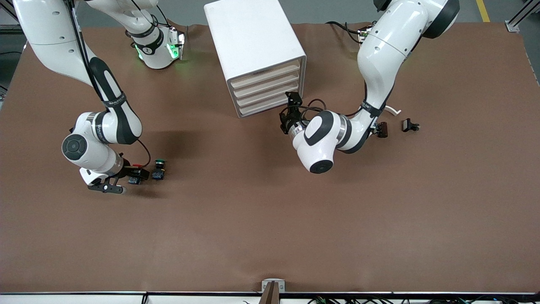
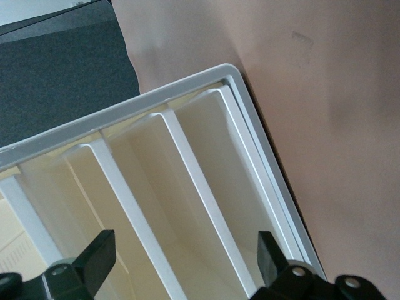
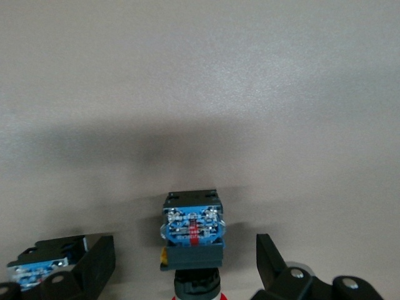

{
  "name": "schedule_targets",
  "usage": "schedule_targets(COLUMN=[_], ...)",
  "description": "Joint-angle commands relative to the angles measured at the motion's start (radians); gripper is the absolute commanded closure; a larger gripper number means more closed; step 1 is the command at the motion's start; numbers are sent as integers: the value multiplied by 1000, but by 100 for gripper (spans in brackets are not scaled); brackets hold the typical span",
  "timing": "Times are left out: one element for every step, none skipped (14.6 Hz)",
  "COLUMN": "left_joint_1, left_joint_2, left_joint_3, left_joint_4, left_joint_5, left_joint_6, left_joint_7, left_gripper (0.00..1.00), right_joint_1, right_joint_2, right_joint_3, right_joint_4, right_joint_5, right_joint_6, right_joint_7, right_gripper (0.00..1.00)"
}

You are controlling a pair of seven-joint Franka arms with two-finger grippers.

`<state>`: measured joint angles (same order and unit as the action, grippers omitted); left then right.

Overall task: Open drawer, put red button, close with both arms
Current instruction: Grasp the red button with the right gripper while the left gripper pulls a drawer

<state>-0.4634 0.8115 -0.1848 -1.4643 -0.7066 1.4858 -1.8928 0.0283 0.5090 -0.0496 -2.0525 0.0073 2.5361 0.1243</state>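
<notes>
Down at the right arm's end of the table [image 1: 270,236], the right gripper [image 1: 126,179] sits low with its fingers [image 3: 94,265] spread wide apart, clamped on nothing; the red button [image 3: 191,240] lies on its side between them, blue-grey base block pointing away from the wrist and a sliver of red cap showing at the picture's edge; neither finger seems to touch it; just beside it, toward the left arm's end, stands the green-capped button [image 1: 159,169], touching nothing.

Meanwhile the left gripper [image 1: 290,110] hangs at the corner of the white cabinet [image 1: 253,46], right at the front of its four stacked trays; its fingers [image 2: 97,259] are likewise spread wide and grip nothing; from its wrist camera the pale fronts fill the space between them; the lowest drawer [image 1: 261,107] looks shut, like the rest.

Toward the left arm's end lie two small dark parts [image 1: 410,125], one half hidden by the arm, plus a small white curved piece [image 1: 393,110].
</notes>
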Motion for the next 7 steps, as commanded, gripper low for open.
schedule_targets(left_joint_1=[12,20,19,12,6,5,-1], left_joint_2=[5,5,6,6,14,24,31], left_joint_3=[5,5,5,5,7,7,5], left_joint_4=[21,21,21,21,21,22,25], left_joint_5=[-22,-25,-33,-40,-60,-79,-95], left_joint_6=[-21,-22,-22,-22,-22,-22,-22], left_joint_7=[-9,-9,-17,-23,-55,-101,-153], left_gripper=[0,0,0,0,0,0,0], right_joint_1=[-11,-11,-10,-10,-11,-10,-11], right_joint_2=[9,9,11,9,14,31,39], right_joint_3=[7,7,7,7,7,7,7], right_joint_4=[6,6,6,6,8,11,15], right_joint_5=[-7,-7,-7,-7,-9,-9,-9], right_joint_6=[4,4,4,4,6,9,9], right_joint_7=[8,8,8,8,8,8,6], right_gripper=[0,0,0,0,0,7,16])
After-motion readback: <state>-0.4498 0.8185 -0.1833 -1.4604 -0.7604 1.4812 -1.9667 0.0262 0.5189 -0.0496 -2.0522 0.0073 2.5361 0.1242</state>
